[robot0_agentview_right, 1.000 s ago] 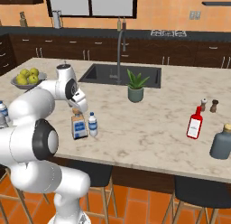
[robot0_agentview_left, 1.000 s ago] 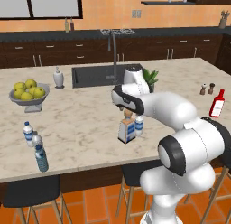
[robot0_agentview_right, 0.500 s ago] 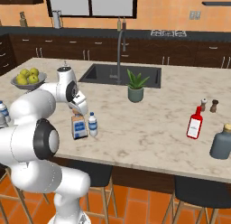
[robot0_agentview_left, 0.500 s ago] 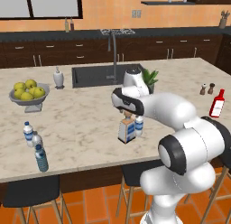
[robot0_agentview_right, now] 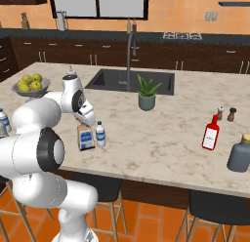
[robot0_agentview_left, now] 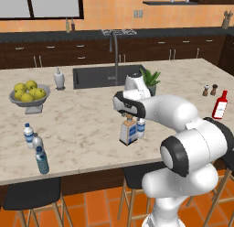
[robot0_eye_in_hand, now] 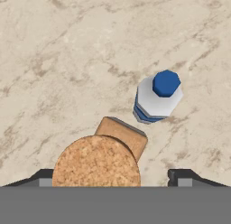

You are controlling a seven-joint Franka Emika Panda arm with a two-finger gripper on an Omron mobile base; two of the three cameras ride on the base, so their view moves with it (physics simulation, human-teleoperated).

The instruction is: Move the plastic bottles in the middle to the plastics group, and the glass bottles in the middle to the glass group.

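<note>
While the gripper [robot0_eye_in_hand: 110, 175] hangs spread open over the cork-stoppered glass bottle [robot0_agentview_left: 128, 131], the water bottle [robot0_eye_in_hand: 158, 97] stands just right. A finger could topple it when descending.

Orange walls [robot0_agentview_left: 109, 11] — dark cabinets [robot0_agentview_right: 161, 58]

The gripper [robot0_eye_in_hand: 108, 175] hung right above the cork bottle [robot0_agentview_left: 128, 131], its open fingers either side of the cork [robot0_eye_in_hand: 96, 161] with the left one right up against it and bare room only at the right one. A small water bottle [robot0_eye_in_hand: 158, 97] stood just beside the cork bottle, crowding that side. The marble counter [robot0_agentview_left: 82, 125] around the pair lay open. The potted plant [robot0_agentview_right: 146, 92] and sink [robot0_agentview_right: 129, 81] stood well behind, and the red bottle [robot0_agentview_right: 211, 133] far off.
</note>
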